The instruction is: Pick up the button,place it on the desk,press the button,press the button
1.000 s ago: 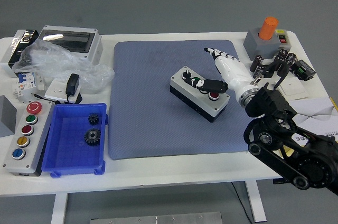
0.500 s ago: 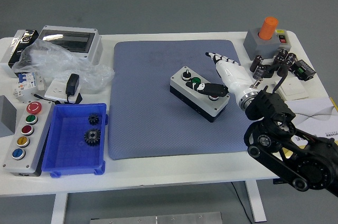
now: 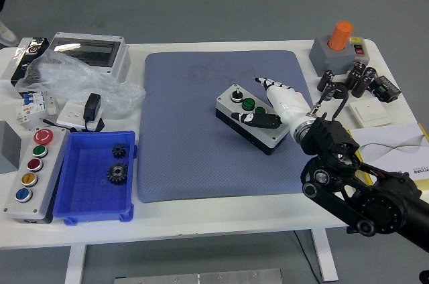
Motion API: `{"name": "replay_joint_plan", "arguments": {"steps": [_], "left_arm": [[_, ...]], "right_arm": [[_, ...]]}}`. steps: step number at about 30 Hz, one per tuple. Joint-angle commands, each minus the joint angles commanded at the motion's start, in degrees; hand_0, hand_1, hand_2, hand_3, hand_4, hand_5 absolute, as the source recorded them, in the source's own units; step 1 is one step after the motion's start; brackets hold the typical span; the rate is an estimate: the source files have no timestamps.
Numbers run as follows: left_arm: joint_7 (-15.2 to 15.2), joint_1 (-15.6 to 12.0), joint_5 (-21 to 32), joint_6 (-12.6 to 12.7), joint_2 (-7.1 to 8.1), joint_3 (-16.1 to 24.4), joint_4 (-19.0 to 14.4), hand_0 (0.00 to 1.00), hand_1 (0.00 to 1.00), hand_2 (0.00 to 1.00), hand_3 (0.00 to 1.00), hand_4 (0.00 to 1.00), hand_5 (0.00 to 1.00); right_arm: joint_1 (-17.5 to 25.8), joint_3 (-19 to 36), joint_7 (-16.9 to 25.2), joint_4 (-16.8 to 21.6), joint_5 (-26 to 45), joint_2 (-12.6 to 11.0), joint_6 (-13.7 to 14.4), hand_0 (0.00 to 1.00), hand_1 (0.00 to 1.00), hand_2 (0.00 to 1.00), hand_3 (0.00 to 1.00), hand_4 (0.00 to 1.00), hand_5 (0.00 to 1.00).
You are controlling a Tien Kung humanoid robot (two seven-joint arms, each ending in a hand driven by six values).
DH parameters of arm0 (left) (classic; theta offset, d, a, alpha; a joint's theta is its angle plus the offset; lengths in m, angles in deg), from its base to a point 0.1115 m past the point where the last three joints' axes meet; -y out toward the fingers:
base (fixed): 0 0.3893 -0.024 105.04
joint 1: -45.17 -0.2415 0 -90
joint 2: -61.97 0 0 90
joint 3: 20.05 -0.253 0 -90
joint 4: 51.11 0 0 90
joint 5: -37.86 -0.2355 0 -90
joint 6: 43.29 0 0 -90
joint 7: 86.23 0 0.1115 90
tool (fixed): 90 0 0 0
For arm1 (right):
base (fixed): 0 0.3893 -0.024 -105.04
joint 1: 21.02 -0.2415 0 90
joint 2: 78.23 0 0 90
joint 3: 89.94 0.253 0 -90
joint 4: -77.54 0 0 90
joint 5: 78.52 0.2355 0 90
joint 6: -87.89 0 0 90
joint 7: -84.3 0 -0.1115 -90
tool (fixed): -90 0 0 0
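The button box (image 3: 251, 118) sits on the blue-grey mat (image 3: 224, 123) just right of the mat's centre, turned at an angle, with a black knob and two green buttons showing on its top. The right robot hand (image 3: 268, 103) reaches in from 4 o'clock: its black thumb lies flat across the box's near top, and its white fingers (image 3: 271, 84) are held together, stretching past the box's right end toward 11 o'clock. It grips nothing. The thumb covers the part of the box beneath it, so any button there cannot be made out.

On the white worktop (image 3: 221, 217) at 9 o'clock of the mat lies a crumpled clear bag (image 3: 74, 83) over a black adapter (image 3: 91, 108), with a grey enclosure (image 3: 90, 53) behind. At 8 o'clock a blue tray (image 3: 67, 183) holds two small gears (image 3: 117, 163), and a panel of coloured buttons (image 3: 33, 173) lies beside it. At 2 o'clock stands an orange-topped grey unit (image 3: 338, 46), with dark cylinders (image 3: 345, 80) close by. The arm hides part of the papers (image 3: 395, 147) at 4 o'clock.
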Motion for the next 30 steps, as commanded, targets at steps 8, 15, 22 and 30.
{"name": "replay_joint_plan", "arguments": {"steps": [8,15,22,30], "left_arm": [[0.03,-0.04,0.08,0.00,-0.09,-0.24,0.04,0.670,0.680,0.603,0.616,0.626,0.345],[-0.02,0.06,-0.08,0.01,-0.10,-0.17,-0.01,0.670,0.680,0.603,0.614,0.627,0.346],[-0.01,0.16,-0.11,0.00,-0.09,-0.28,-0.04,0.670,0.680,0.602,0.612,0.624,0.342],[-0.04,0.23,-0.02,0.01,-0.08,-0.43,-0.04,0.669,0.680,0.602,0.612,0.618,0.337]], "right_arm": [[-0.40,-1.00,-0.20,-2.30,0.55,0.26,-0.25,0.955,0.998,0.998,0.998,0.998,0.753],[-1.01,-3.12,-1.51,-2.76,0.38,0.67,-0.84,0.956,0.998,0.998,0.998,0.998,0.750],[-1.70,-5.29,-2.82,-3.18,0.10,1.18,-0.75,0.867,0.942,0.977,0.998,0.998,0.731],[-2.24,-6.49,-4.50,-4.25,-0.89,1.60,2.29,0.761,0.814,0.853,0.998,0.998,0.676]]}}
